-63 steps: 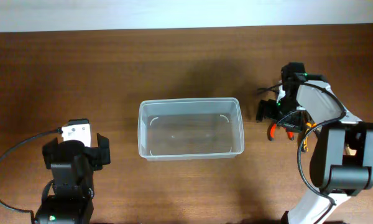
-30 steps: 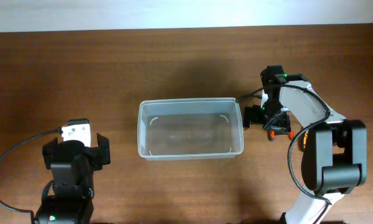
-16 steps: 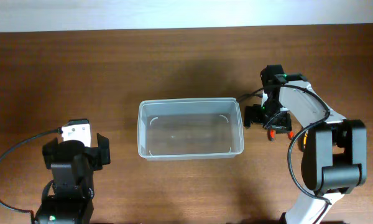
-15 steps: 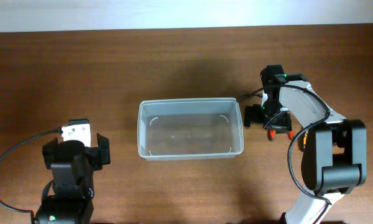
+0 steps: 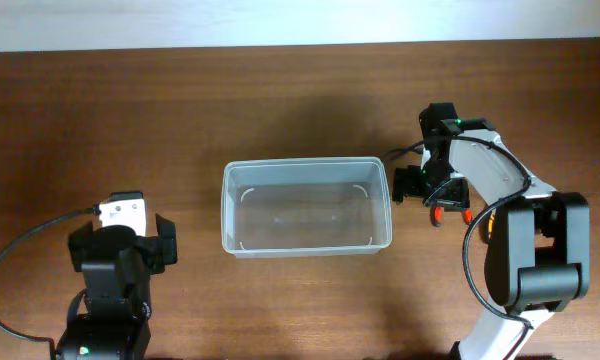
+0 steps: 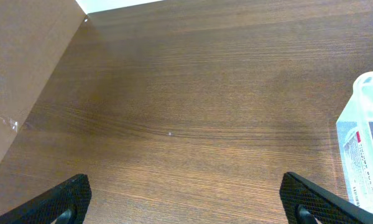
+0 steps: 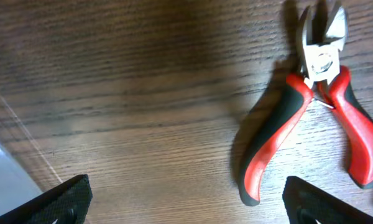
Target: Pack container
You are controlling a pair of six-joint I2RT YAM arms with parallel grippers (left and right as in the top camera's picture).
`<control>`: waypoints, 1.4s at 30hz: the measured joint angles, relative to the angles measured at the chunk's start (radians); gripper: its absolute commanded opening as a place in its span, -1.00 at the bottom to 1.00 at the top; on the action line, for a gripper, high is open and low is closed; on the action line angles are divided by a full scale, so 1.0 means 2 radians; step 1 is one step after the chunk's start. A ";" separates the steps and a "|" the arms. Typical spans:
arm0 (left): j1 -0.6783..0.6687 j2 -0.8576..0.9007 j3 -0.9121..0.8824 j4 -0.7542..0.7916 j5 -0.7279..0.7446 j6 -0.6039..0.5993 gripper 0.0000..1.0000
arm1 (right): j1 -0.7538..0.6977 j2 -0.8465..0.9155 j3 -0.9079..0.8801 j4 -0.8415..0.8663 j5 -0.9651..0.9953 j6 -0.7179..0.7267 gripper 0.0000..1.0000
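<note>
One clear plastic container [image 5: 306, 207] sits in the middle of the wooden table [image 5: 280, 100], long sides running left to right, with the two arms on either side of it. The left gripper [image 6: 186, 200] hangs over bare wood well to the container's left. Its two black fingertips [image 6: 63, 198] stand far apart at the bottom corners of the wrist view with nothing between them, and one rounded corner of the container shows at that view's right edge. A tan panel [image 6: 22, 74] fills its upper left corner. The right gripper [image 7: 186, 202] hovers just beside the container's right end, its two fingers likewise spread wide and holding nothing. One pair of side cutters [image 7: 311, 106] with red and black handles lies flat on the table ahead of it. The steel jaws point away from the wrist camera and the two handles splay back toward it, nearer the right-hand finger and touching neither. From overhead the red handles peek out just under the right wrist, near the container but apart from it.
</note>
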 measured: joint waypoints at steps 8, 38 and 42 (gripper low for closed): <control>0.000 0.000 0.000 0.000 0.000 0.000 0.98 | 0.000 0.000 0.000 0.011 0.010 0.018 0.97; 0.000 0.000 0.000 0.000 0.000 0.000 0.98 | -0.027 0.000 -0.004 0.022 0.015 0.031 0.97; 0.000 0.000 0.000 0.000 0.000 0.000 0.98 | -0.027 0.000 -0.004 0.022 0.015 0.031 0.97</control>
